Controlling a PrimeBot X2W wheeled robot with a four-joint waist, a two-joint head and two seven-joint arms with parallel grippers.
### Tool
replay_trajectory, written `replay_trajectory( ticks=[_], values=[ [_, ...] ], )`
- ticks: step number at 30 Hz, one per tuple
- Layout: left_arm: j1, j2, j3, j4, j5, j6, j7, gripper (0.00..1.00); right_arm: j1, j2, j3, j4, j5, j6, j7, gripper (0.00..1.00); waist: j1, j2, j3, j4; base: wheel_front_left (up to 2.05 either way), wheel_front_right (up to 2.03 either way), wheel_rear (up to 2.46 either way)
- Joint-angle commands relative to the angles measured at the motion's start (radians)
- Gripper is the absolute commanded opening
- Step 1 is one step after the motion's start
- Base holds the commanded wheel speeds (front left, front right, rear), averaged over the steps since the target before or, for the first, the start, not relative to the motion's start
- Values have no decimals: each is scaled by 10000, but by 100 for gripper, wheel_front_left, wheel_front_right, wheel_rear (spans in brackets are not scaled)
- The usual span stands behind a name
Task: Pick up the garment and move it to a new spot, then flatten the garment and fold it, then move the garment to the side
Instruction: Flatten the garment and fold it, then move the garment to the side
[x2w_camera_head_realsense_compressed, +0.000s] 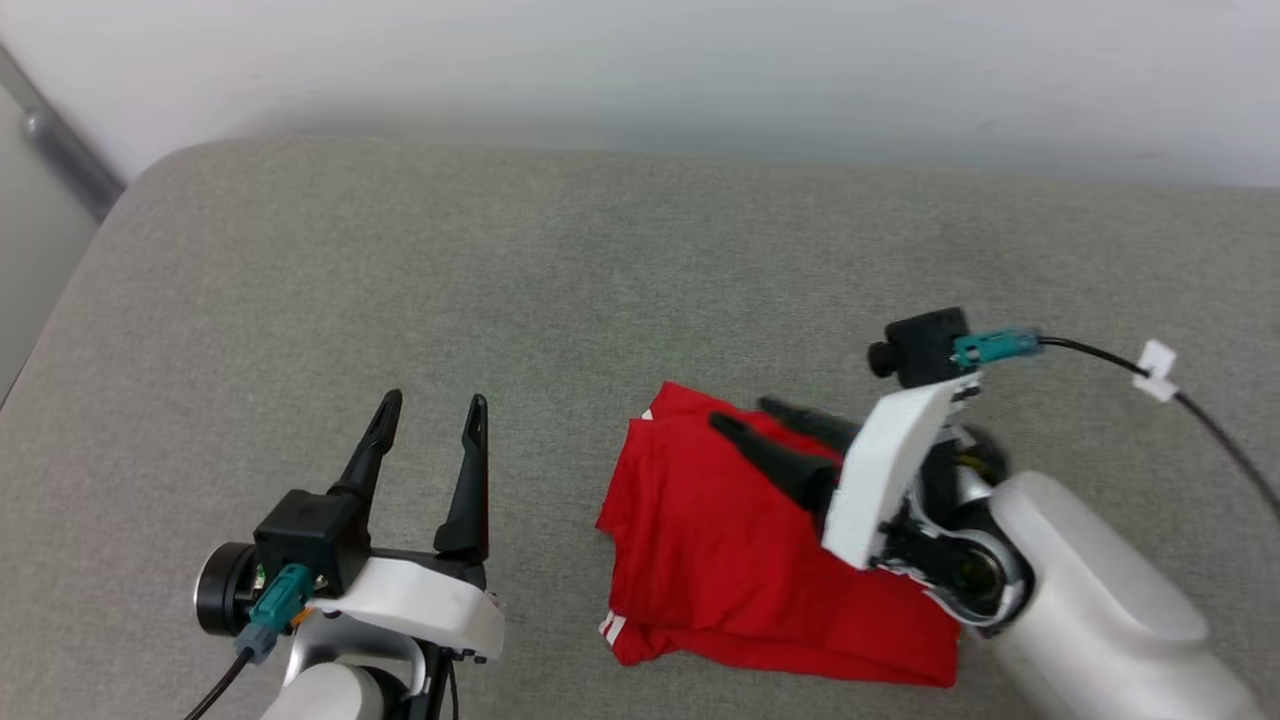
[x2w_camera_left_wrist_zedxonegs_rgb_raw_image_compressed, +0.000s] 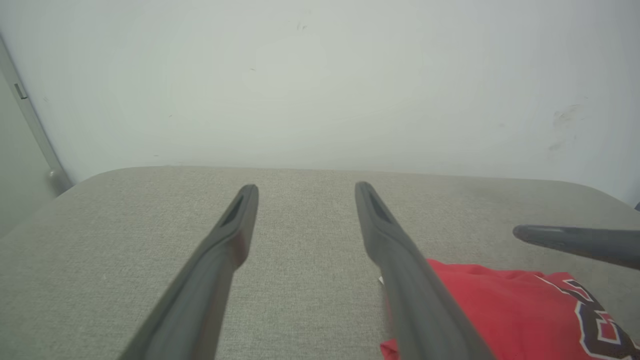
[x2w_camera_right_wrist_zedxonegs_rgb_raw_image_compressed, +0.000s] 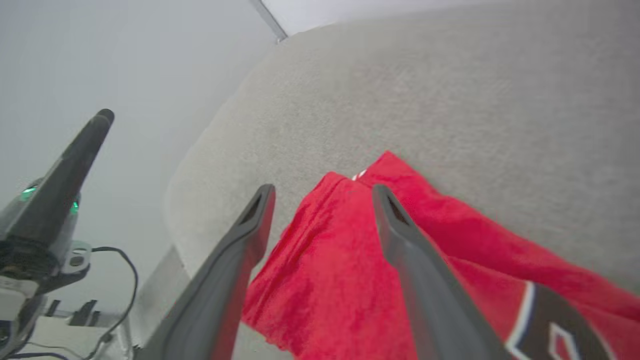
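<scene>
Reading the step in hand as the last one, judging by the garment (x2w_camera_head_realsense_compressed: 730, 560) lying already folded into a compact red packet: shifting it to the side. Doing that well by keeping the right pincer (x2w_camera_head_realsense_compressed: 740, 412) spread while lowering, sliding one finger under all the layers at a folded edge rather than pinching the top sheet alone, closing firmly, then carrying low and slowly so as not to shake the fold open. Minding the striped sleeve trim peeking out at the near left corner, likely to trail. Keeping the left pincer (x2w_camera_head_realsense_compressed: 435, 400) free for steadying the packet's left edge if needed. Finding the right pincer gaping wide and holding nothing, hovering over the packet's far part with fingers pointing toward the robot's left; in the right wrist view, straddling the packet's left edge, one finger over red cloth, the other over bare table (x2w_camera_head_realsense_compressed: 400, 250); not touching, well above the cloth. Finding the left pincer likewise wide and empty, well apart from the garment, off to its left. Placing the garment right of the table's middle, toward the near edge, partly beneath the right forearm.
</scene>
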Motion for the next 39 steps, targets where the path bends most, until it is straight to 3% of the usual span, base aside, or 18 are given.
replay_trajectory(
  ticks=[1,6,13,21,30,39],
  values=[
    [98,46,75,24,-58,72,-55,100,-111,-461,187,-83,-833,-4,-563,100,-1,0,-144,-184,0,0,0],
    [376,112,230,96,-149,224,-150,100,387,-1222,-296,31,-2973,-2,-2208,100,-1,0,-405,-613,0,0,0],
    [792,266,528,243,-342,358,-309,100,1700,-1467,-2817,-232,-5123,-4,-3459,100,-1,0,-748,-1195,0,0,0],
    [1216,406,789,235,-304,490,-553,100,3769,-655,-5274,-2792,-6866,-4,-3914,100,-1,0,-1055,-1526,0,0,0],
    [1741,543,768,255,-216,544,-670,100,5695,414,-5830,-5014,-7834,-4,-3309,100,-1,0,-1504,-1622,0,0,0],
    [2043,696,738,202,-196,651,-546,100,6437,876,-6133,-5526,-8144,-4,-2797,100,-1,0,-1641,-1618,0,0,0]
  ],
)
